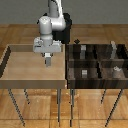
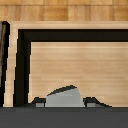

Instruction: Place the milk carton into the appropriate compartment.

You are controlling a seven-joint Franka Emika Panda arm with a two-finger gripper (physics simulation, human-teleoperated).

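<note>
item: milk carton
appearance: small, white-grey, rectangular body with a peaked top
pose: upright
state: lifted clear of the tabletop, held between the jaws
location: above the light wooden tray, toward its edge at the exterior view's right, near the dark divided box

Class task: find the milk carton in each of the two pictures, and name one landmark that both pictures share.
Exterior view: the milk carton sits in the gripper, over the light wooden tray.
Wrist view: the milk carton shows as a grey peaked shape between the gripper fingers.
Shared landmark: the light wooden tray.
</note>
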